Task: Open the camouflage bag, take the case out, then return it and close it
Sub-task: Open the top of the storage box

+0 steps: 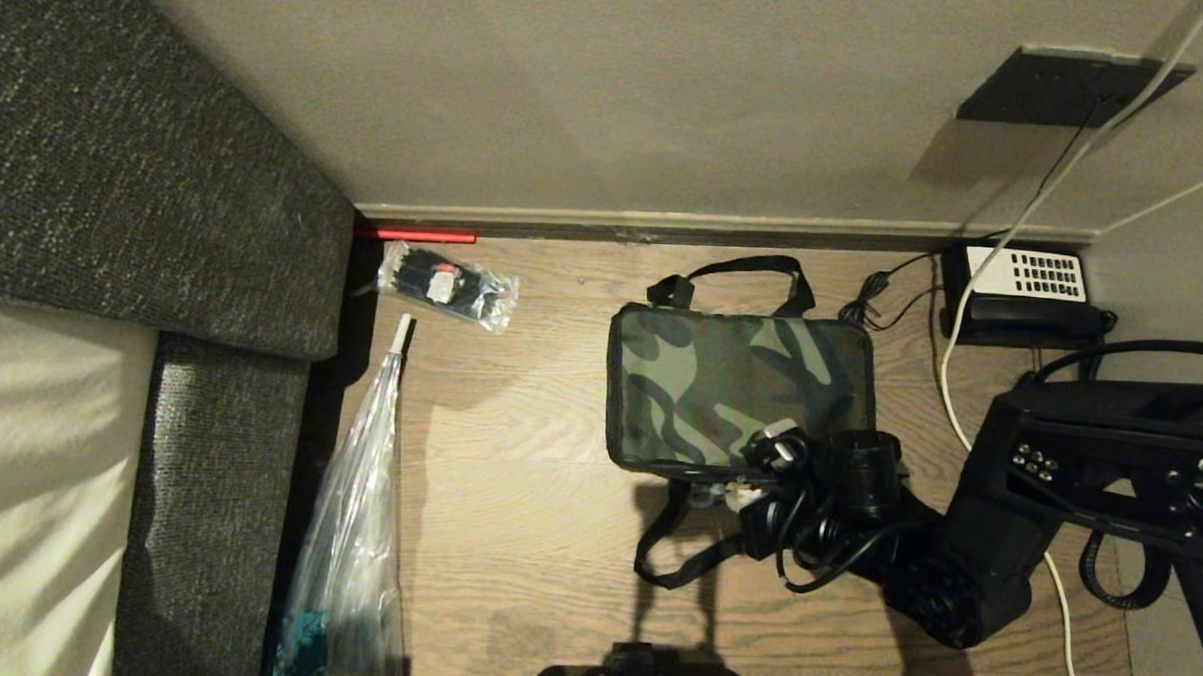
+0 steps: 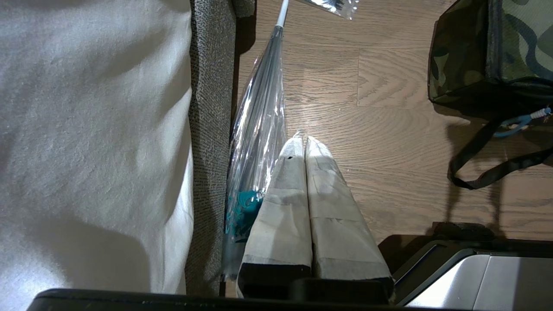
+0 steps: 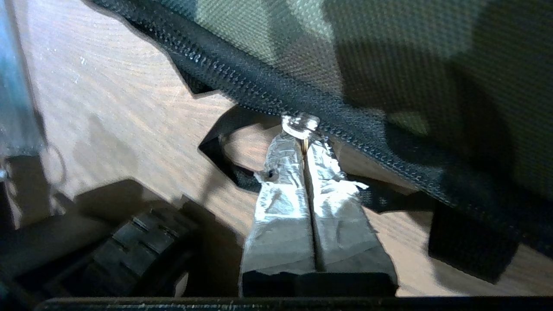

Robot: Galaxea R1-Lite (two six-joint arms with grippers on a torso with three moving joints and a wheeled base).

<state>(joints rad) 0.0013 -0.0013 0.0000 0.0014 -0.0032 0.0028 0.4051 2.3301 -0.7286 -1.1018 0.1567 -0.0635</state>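
The camouflage bag [image 1: 730, 383] lies zipped shut on the wooden floor, one black strap handle [image 1: 739, 268] at its far side and another [image 1: 669, 556] trailing off its near side. My right gripper [image 1: 747, 483] is at the bag's near edge. In the right wrist view this gripper [image 3: 304, 144] is shut on the bag's shiny zipper pull [image 3: 299, 123], right against the black zipper band [image 3: 242, 82]. The case is hidden. My left gripper [image 2: 302, 140] hangs shut and empty over the floor, left of the bag [image 2: 462, 60].
A grey sofa [image 1: 147, 162] with a white cushion [image 1: 36, 478] fills the left. Beside it lie a folded clear plastic umbrella [image 1: 350, 529] and a small clear packet [image 1: 448, 285]. A telephone [image 1: 1023, 288] with cables sits by the wall at the back right.
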